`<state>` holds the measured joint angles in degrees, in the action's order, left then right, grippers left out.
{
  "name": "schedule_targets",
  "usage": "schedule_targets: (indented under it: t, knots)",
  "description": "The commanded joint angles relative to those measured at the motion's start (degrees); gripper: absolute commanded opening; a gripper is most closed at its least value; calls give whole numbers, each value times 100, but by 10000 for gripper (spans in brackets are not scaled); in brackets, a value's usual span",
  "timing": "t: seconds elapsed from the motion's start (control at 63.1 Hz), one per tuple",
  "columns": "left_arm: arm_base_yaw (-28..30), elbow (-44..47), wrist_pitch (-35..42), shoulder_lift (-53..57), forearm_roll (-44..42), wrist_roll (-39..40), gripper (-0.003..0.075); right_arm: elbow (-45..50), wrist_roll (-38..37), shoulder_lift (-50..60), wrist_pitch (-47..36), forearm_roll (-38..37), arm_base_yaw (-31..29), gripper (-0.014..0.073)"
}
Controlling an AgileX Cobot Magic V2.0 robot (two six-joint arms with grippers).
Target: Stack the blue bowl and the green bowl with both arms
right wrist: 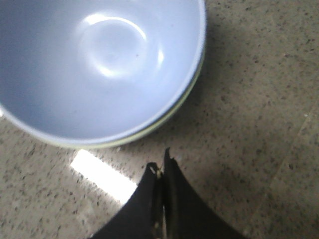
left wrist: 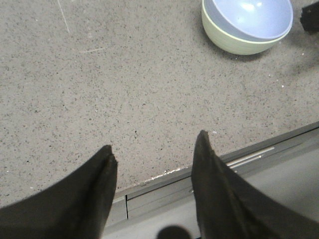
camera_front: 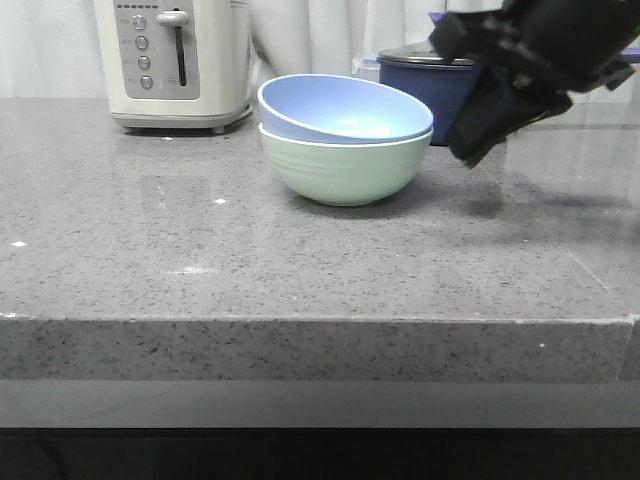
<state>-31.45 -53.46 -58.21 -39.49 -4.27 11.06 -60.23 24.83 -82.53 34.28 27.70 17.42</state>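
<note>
The blue bowl (camera_front: 345, 108) sits nested inside the green bowl (camera_front: 345, 170) on the grey stone counter (camera_front: 200, 260), a touch tilted, its rim riding higher on the side toward the toaster (camera_front: 175, 60). So the stack looks done, and what's left, by my reading, is a clean exit.

The right gripper (right wrist: 160, 172) hangs just beside the bowls, fingers pressed together on nothing, clear of both rims. In the front view it hovers above the counter in front of the navy saucepan (camera_front: 430, 85), though they overlap in that view, making it hard to judge how close it is to the pot.

The left gripper (left wrist: 154, 149) is well apart from the stack, near the counter's front edge, jaws spread wide and empty.

To finish well, the right arm should lift up and away from the bowls before swinging, so it neither clips the tilted blue rim nor backs into the saucepan.
</note>
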Motion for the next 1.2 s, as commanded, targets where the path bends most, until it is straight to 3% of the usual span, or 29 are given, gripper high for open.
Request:
schedule_targets:
  t: [0.0, 0.301, 0.649, 0.855, 0.95, 1.093, 1.188]
  knots:
    - [-30, -120, 369, 104, -22, 70, 344, -205, -348, 581, 323, -376, -4, -61]
    - [-30, -120, 421, 104, -22, 70, 344, -11, -2277, 2228, 1283, -2417, -4, -61]
    - [-30, -120, 621, 104, -56, 70, 344, 972, -2517, 4604, 1629, -2437, -4, -62]
    - [-30, -120, 621, 104, -123, 70, 338, 1390, -2517, 5472, 1634, -2437, -4, -63]
    - [-30, -120, 621, 104, -136, 70, 250, 1453, -2517, 5602, 1634, -2437, -4, -63]
    - [-30, -120, 616, 104, -172, 70, 31, 1459, -2517, 5596, 1644, -2437, -4, -63]
    - [-30, -120, 616, 104, -172, 70, -20, 1459, -2517, 5596, 1644, -2437, -4, -63]
